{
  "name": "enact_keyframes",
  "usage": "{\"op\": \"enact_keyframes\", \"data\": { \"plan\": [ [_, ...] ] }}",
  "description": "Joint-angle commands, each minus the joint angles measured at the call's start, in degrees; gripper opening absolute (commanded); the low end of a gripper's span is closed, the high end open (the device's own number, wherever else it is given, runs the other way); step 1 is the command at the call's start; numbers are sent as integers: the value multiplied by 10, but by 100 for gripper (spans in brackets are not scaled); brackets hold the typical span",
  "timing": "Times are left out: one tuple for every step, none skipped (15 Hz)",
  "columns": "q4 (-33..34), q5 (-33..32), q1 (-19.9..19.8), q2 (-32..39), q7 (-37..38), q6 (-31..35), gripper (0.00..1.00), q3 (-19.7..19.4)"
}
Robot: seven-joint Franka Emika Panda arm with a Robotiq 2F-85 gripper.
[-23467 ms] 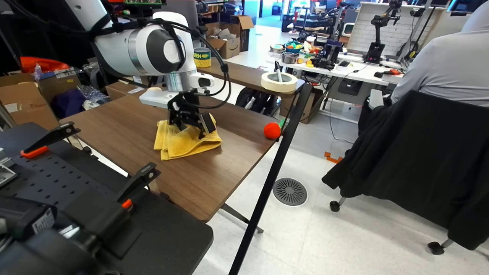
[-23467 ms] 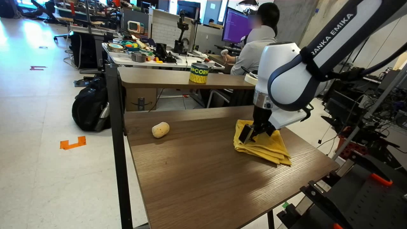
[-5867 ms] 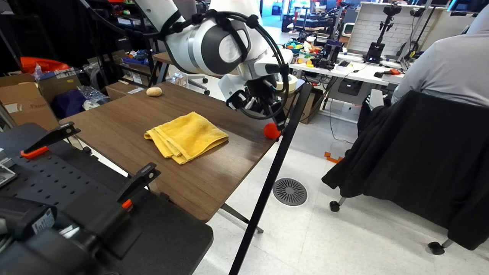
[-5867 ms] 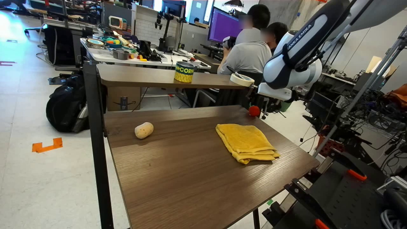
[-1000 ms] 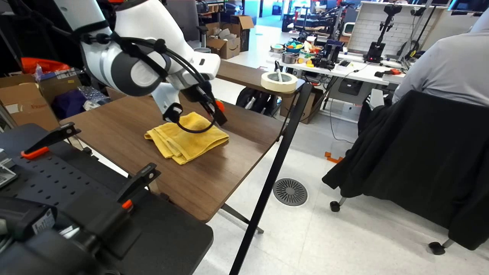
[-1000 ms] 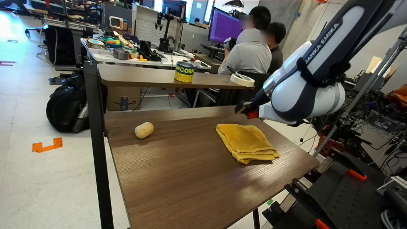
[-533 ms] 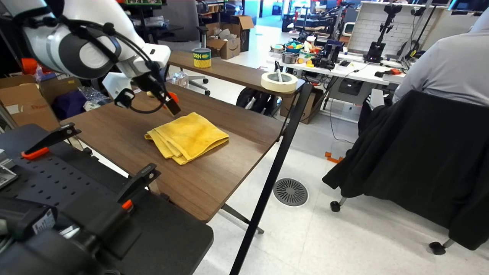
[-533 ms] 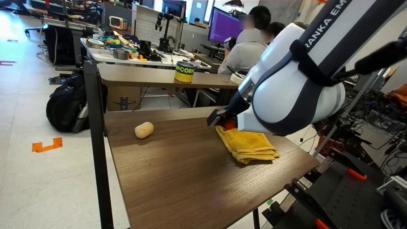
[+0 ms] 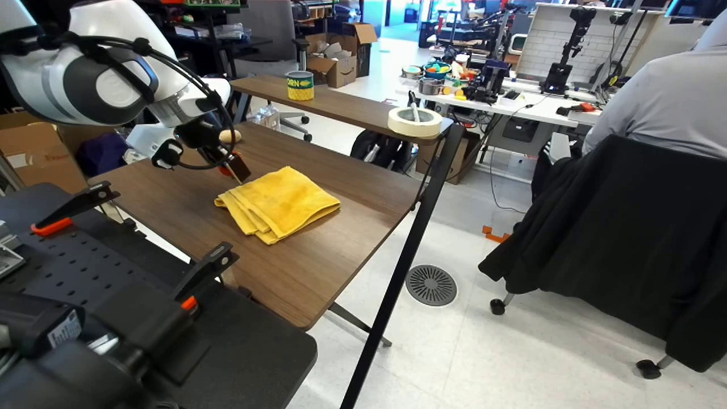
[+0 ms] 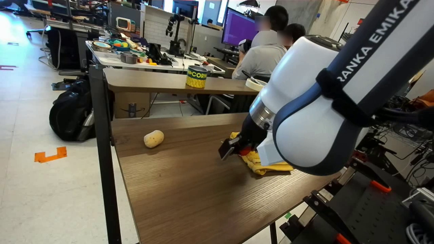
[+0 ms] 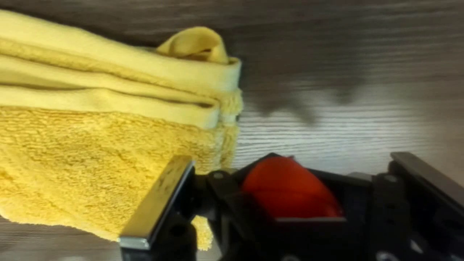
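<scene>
pincer (image 11: pixel 291 160) grips red object (image 11: pixel 290 192) near edge of towel (image 9: pixel 281 205), potato (image 10: pixel 153 139) well apart.

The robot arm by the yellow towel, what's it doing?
The robot arm is holding a roundish red thing in its gripper, maybe a ball or toy fruit. The gripper is over the wooden table, close to the folded yellow towel; I can't tell if they touch. What looks like a potato lies on the table, away from the gripper.
</scene>
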Motion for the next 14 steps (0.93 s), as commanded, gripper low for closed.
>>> {"op": "enact_keyframes", "data": {
  "plan": [
    [-54,-53,-52,-52,-54,13,0,41],
    [-68,-68,-66,-63,-66,18,0,55],
    [-86,-79,-87,-80,-73,32,0,79],
    [-100,-88,-109,-94,-80,39,0,105],
    [-114,-99,-131,-106,-87,43,0,132],
    [-122,-108,-150,-112,-91,50,0,157],
    [-129,-109,-158,-116,-91,54,0,175],
    [-132,-109,-163,-118,-88,51,0,190],
    [-129,-103,-156,-116,-83,48,0,195],
    [-124,-94,-144,-112,-78,45,0,194],
    [-114,-85,-126,-104,-74,42,0,188],
    [-103,-77,-109,-94,-69,40,0,180],
    [-94,-70,-91,-87,-65,35,0,172],
    [-82,-62,-71,-77,-60,30,0,162]
  ]
}}
